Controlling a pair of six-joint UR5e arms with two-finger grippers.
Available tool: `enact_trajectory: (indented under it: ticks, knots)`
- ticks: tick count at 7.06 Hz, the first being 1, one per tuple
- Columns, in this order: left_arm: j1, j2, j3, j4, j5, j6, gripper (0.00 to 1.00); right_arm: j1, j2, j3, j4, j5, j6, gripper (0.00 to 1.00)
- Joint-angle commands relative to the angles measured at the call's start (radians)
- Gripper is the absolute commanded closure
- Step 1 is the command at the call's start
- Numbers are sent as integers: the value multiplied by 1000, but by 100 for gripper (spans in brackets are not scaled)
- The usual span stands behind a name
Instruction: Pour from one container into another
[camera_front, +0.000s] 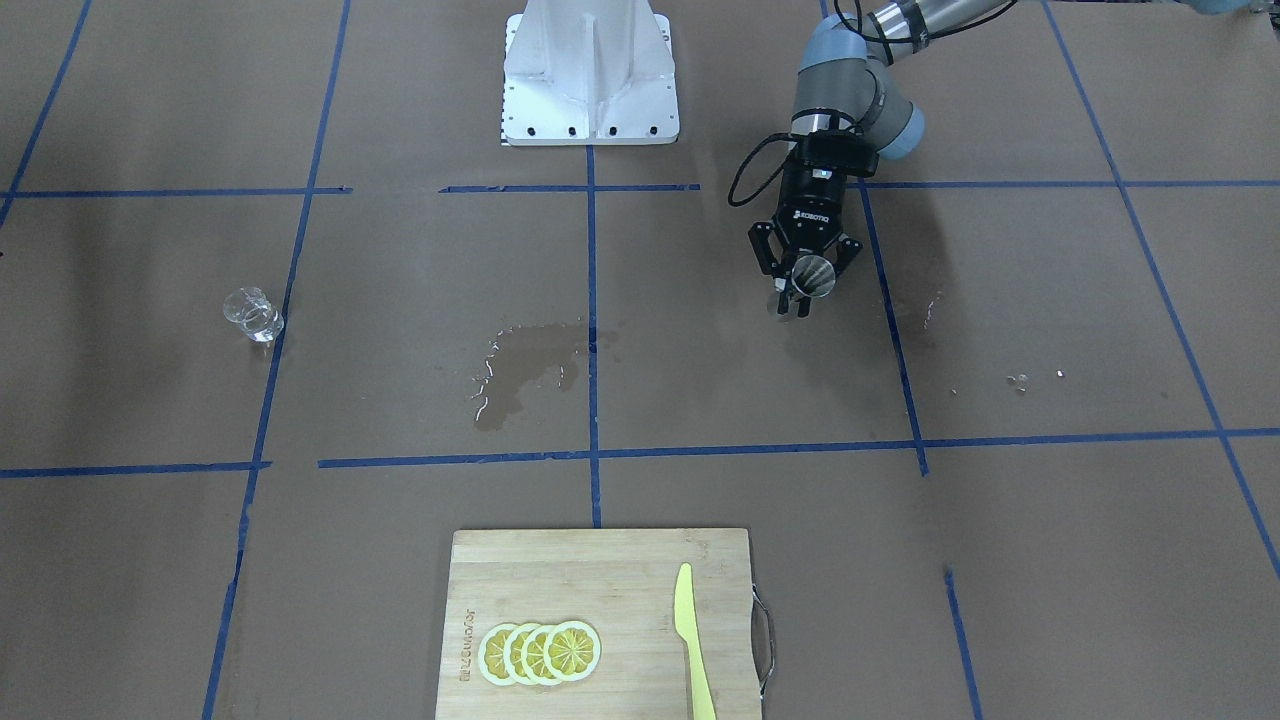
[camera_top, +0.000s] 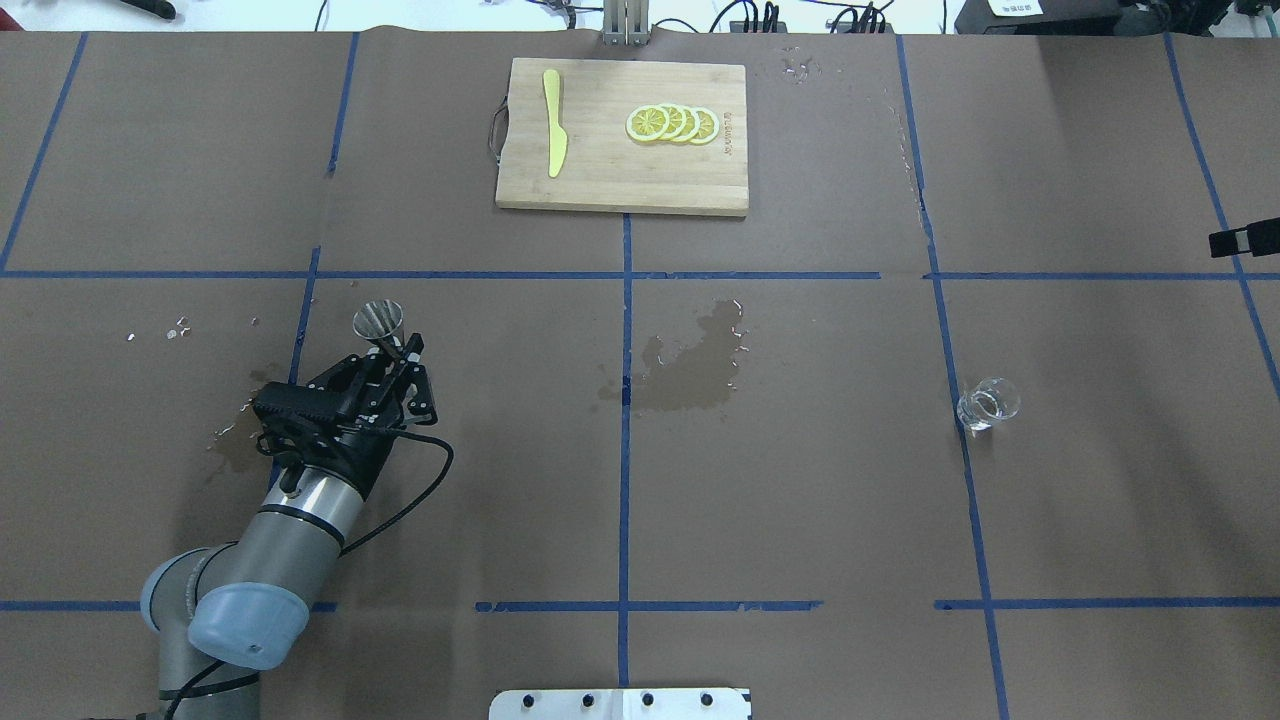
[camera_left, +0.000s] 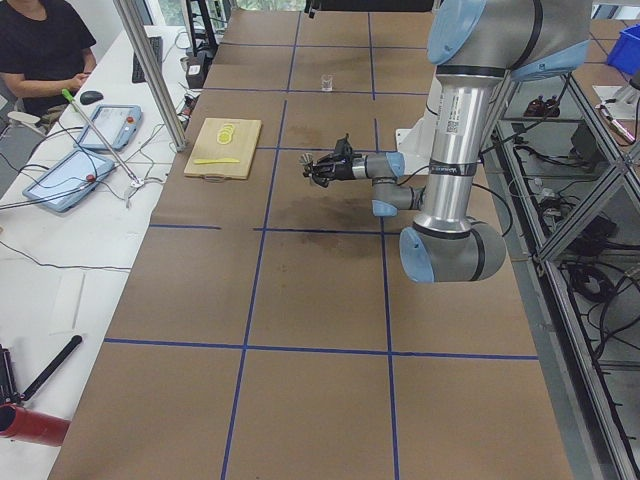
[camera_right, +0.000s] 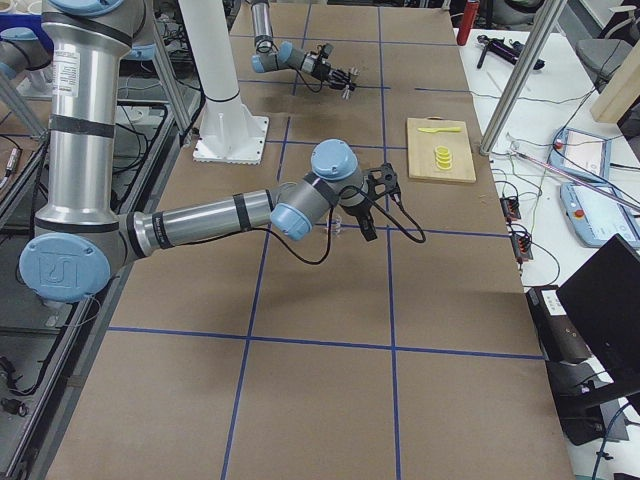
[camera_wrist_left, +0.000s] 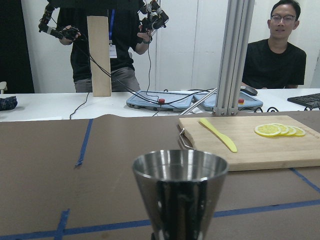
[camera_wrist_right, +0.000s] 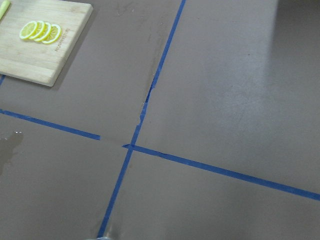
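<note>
The grey steel jigger (camera_top: 379, 320) stands upright above the table's left half, with my left gripper (camera_top: 397, 352) shut on its lower part. The front view shows the same jigger (camera_front: 812, 275) in that gripper (camera_front: 796, 298), and it fills the lower middle of the left wrist view (camera_wrist_left: 180, 192). The clear glass cup (camera_top: 988, 406) stands alone on the right half, beside a blue tape line, also seen from the front (camera_front: 253, 316). My right gripper (camera_right: 376, 204) hovers past the cup, near the table's right end. Only a black sliver of it reaches the overhead view, and its state is unclear.
A wet patch (camera_top: 700, 362) darkens the paper at the table's middle. A wooden cutting board (camera_top: 620, 185) at the far edge carries lemon slices (camera_top: 672, 123) and a yellow knife (camera_top: 553, 135). People stand and sit beyond the far edge.
</note>
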Motion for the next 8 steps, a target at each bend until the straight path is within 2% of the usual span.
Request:
enact_trajectory:
  ticks: [1, 2, 3, 6, 7, 8]
  knots:
    - [-1, -75, 10, -8, -9, 87, 100, -60, -34, 3, 126, -44, 66, 2]
    - [-5, -124, 11, -6, -7, 165, 100, -122, -70, 3, 208, -132, 105, 1]
    - [-20, -149, 13, -6, -7, 184, 100, -178, -71, 14, 233, -174, 204, 1]
    - [-24, -177, 79, -6, -5, 187, 100, -342, -72, 70, 234, -321, 287, 1]
    - [-22, -183, 85, -5, -7, 189, 100, -402, -89, 83, 235, -412, 287, 1]
    - [-22, -236, 118, -5, 4, 189, 100, -506, -133, 107, 237, -583, 288, 1]
